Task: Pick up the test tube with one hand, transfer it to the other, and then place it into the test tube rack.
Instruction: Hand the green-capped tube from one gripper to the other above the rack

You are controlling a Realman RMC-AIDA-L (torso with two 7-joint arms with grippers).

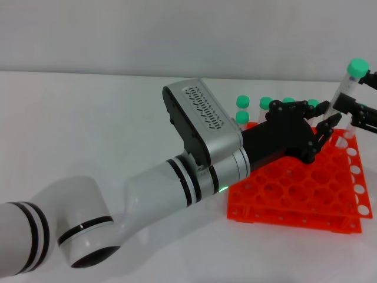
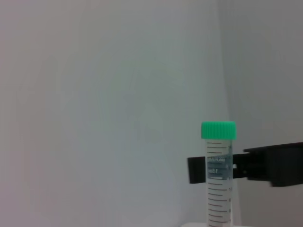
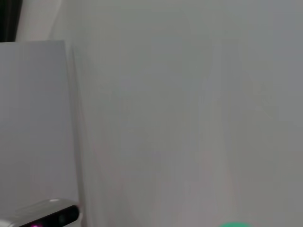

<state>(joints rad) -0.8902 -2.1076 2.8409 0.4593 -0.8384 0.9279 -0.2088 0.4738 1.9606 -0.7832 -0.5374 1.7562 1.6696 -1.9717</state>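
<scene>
A: Where's the tube [image 1: 344, 88]?
B: Upright over the rack's [image 1: 294, 194] far right corner, pinched by the left hand below its cap.
A: And the right hand?
B: Fingers spread just beside it, likely ready for the handover.

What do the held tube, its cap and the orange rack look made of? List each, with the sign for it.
Slim clear test tube: likely transparent plastic; printed graduation lines show and the background shows through it.
Green screw cap: opaque matte plastic, finely ribbed edge.
Bright orange two-tier test tube rack: looks like moulded plastic, uniform colour, slight sheen, grid of round holes.
</scene>
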